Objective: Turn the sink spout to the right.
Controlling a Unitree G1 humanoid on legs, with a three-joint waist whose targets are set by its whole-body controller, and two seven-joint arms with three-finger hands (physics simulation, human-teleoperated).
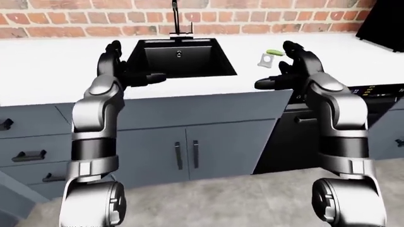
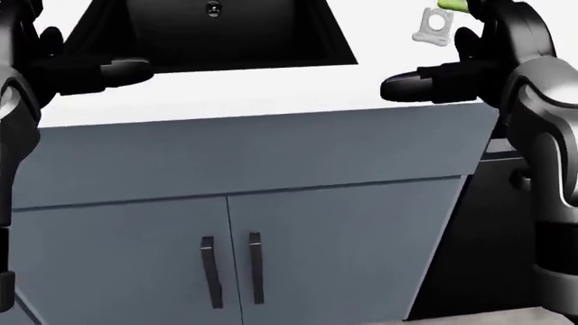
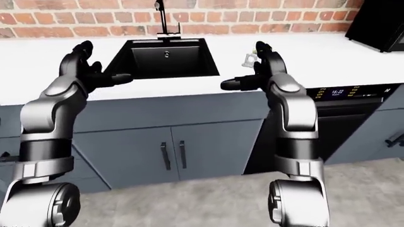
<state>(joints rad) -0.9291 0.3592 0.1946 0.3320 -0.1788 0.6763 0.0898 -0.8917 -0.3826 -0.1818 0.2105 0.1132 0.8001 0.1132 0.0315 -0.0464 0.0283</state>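
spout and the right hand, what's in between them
In the left-eye view, the black sink basin and white counter lie between the spout and right hand.

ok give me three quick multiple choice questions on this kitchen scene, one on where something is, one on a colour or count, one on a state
1. Where does the faucet stand in the left-eye view?
A. at the top edge of the sink, by the brick wall
B. on the floor
C. on the dishwasher

2. How many handles show on the cabinet doors under the sink?
A. none
B. two
C. five

3. What are the left hand and right hand doing?
A. both gripping the faucet
B. one holding the green thing
C. both raised over the white counter, holding nothing

Answers:
1 A, the thin dark faucet rises between basin and bricks.
2 B, two dark vertical bars sit side by side.
3 C, each hand hangs free, well short of the faucet.
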